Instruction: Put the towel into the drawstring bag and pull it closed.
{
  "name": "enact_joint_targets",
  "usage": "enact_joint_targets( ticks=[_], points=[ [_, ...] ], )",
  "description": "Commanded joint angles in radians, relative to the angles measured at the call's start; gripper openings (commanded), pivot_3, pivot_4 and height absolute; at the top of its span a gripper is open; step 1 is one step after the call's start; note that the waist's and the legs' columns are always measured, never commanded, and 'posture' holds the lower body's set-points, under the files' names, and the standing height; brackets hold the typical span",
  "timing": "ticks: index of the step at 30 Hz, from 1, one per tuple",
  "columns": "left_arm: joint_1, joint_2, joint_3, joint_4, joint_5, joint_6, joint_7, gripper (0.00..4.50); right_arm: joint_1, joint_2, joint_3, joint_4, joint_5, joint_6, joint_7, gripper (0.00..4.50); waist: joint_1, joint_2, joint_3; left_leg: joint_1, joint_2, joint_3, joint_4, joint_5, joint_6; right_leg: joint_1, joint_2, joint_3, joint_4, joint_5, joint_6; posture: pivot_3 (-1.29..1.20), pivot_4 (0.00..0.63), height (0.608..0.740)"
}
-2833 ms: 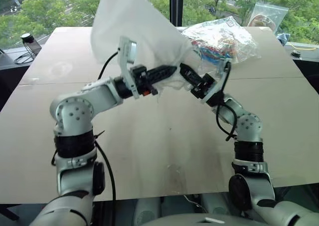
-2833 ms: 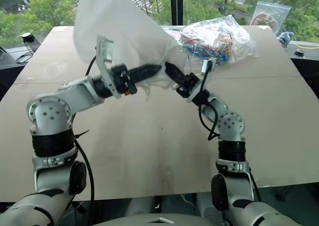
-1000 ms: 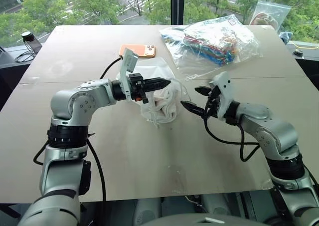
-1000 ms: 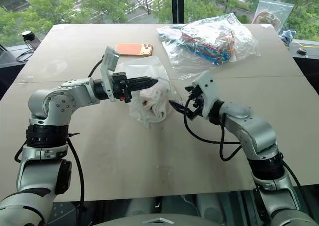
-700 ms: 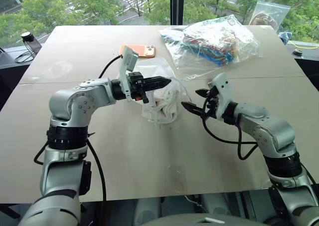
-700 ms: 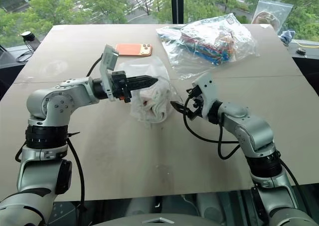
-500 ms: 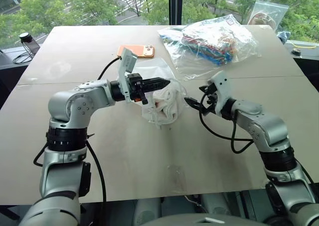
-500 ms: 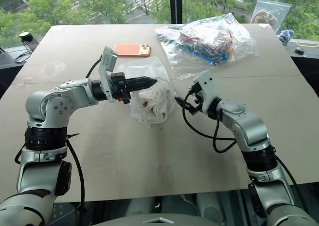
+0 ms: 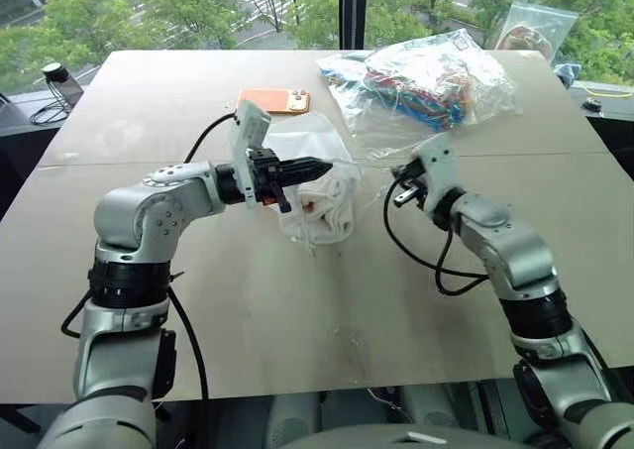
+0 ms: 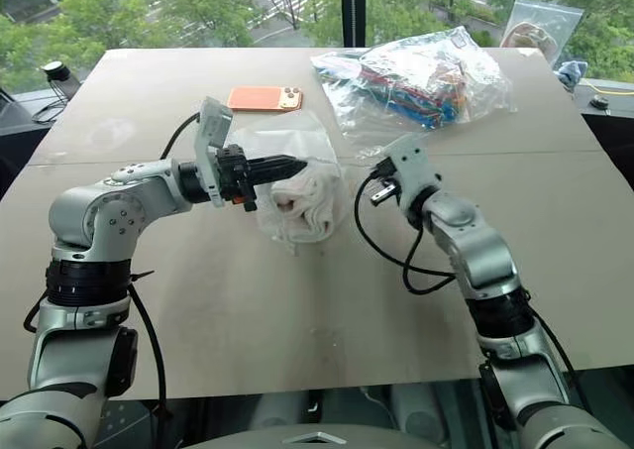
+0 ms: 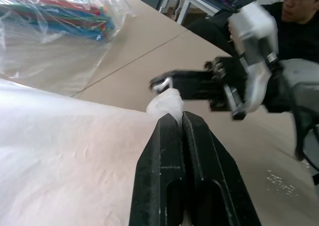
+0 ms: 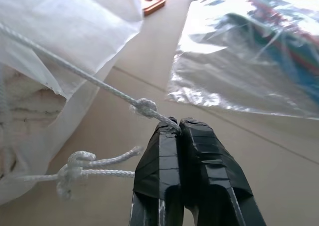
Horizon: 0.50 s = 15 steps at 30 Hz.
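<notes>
The drawstring bag (image 9: 301,138) lies on the table's middle, translucent white, with the cream towel (image 9: 324,207) bundled inside it and showing through the fabric (image 12: 24,104). My left gripper (image 9: 323,168) is shut on the bag's fabric at its mouth (image 11: 181,120). To the bag's right, my right gripper (image 12: 178,122) is shut on the thin white cord (image 12: 83,77) just past a knot, and the cord runs taut back to the bag. A second knotted cord runs straight from the bag to my right gripper.
An orange phone (image 9: 272,100) lies just behind the bag. A clear plastic bag of colourful items (image 9: 428,76) sits at the back right, close to my right gripper. A person (image 11: 294,16) sits beyond the table.
My right gripper, open a second ago, has moved forward to the bag's right side and shut on the cord. My left gripper has kept its hold on the bag.
</notes>
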Motion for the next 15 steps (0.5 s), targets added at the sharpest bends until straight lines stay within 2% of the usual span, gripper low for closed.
enact_joint_targets(
  ticks=[1, 3, 8, 11, 13, 15],
  points=[
    [-0.036, 0.015, 0.039, 0.028, -0.020, -0.002, -0.046, 0.61, 0.024, 0.007, -0.068, -0.154, 0.007, 0.111, -0.055, 0.00, 0.001, 0.000, 0.000, 0.000, 0.000, 0.000, 0.000, 0.000, 0.000, 0.000, 0.000, 0.000, 0.000, 0.000, 0.000, 0.00, 0.150, 0.740],
    [-0.002, 0.038, 0.042, 0.004, -0.029, 0.010, -0.075, 1.15, 0.029, 0.021, -0.065, -0.191, 0.017, 0.146, -0.060, 0.00, -0.002, 0.000, 0.000, 0.000, 0.000, 0.000, 0.000, 0.000, 0.000, 0.000, 0.000, 0.000, 0.000, 0.000, 0.000, 0.00, 0.150, 0.740],
    [0.193, 0.130, 0.154, -0.055, -0.055, 0.040, -0.086, 3.50, 0.033, 0.069, -0.052, -0.211, 0.027, 0.173, -0.077, 0.00, -0.019, 0.001, 0.000, 0.001, 0.000, 0.000, -0.001, 0.000, 0.000, -0.002, 0.001, 0.003, 0.001, 0.000, 0.000, 0.00, 0.150, 0.740],
    [0.407, 0.217, 0.242, -0.167, -0.092, 0.066, -0.134, 3.50, 0.036, 0.081, -0.043, -0.207, 0.026, 0.169, -0.077, 0.00, -0.030, 0.001, 0.000, 0.000, 0.001, 0.002, -0.002, 0.000, 0.000, -0.005, 0.001, 0.005, 0.002, 0.000, 0.000, 0.00, 0.150, 0.740],
    [0.514, 0.215, 0.251, -0.266, -0.092, 0.047, -0.112, 3.50, 0.035, 0.085, -0.045, -0.202, 0.029, 0.166, -0.072, 0.00, -0.016, 0.001, 0.000, -0.002, 0.001, 0.003, -0.003, 0.000, 0.000, -0.007, 0.001, 0.006, 0.002, 0.000, 0.000, 0.00, 0.150, 0.740],
    [0.578, 0.178, 0.200, -0.349, -0.037, -0.015, -0.065, 3.50, 0.030, 0.088, -0.048, -0.194, 0.037, 0.164, -0.067, 0.00, 0.000, 0.001, 0.000, -0.002, 0.000, 0.003, -0.002, 0.000, 0.000, -0.006, -0.001, 0.005, 0.001, 0.000, 0.000, 0.00, 0.150, 0.740]
  ],
)
